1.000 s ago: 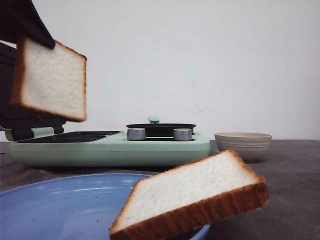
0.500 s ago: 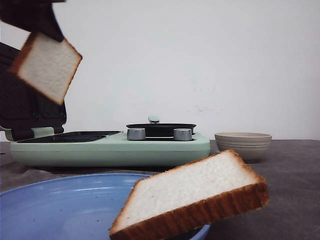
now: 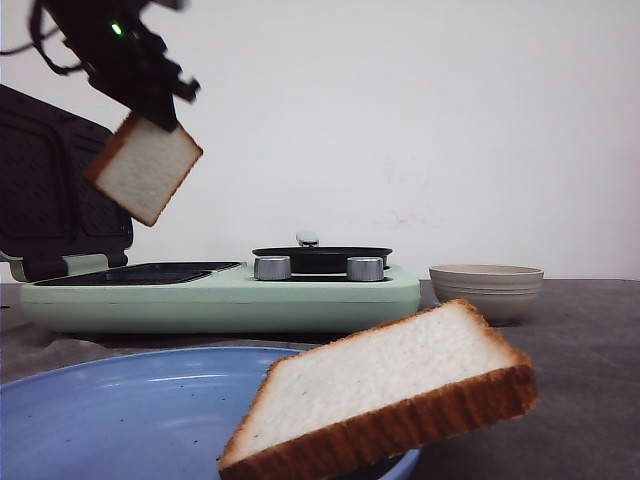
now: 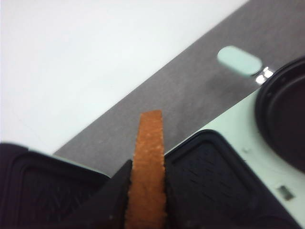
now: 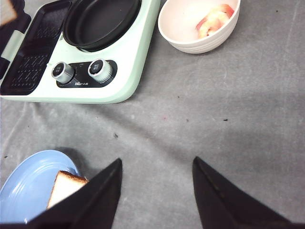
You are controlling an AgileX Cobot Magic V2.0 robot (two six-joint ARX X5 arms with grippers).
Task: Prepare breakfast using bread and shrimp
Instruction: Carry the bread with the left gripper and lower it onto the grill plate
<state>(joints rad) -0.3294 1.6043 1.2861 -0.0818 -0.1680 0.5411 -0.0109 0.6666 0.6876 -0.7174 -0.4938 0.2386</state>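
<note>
Your left gripper (image 3: 150,100) clamps one square white bread slice (image 3: 145,168) by its upper crust, above the mint-green sandwich maker's black grill plate (image 3: 140,273). Tilted, it may land askew. Your right gripper (image 5: 155,191) hangs spread, empty.

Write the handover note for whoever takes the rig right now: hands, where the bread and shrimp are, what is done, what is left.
Left hand: shut on a bread slice, held in the air above the open sandwich press of the green breakfast maker.
Right hand: open, empty, over bare table.
Second bread slice: leaning on the rim of the blue plate.
Shrimp: in the beige bowl, beside the round pan.
Done: first slice lifted.
Left: lay it on the press, then the second slice and shrimp.
</note>
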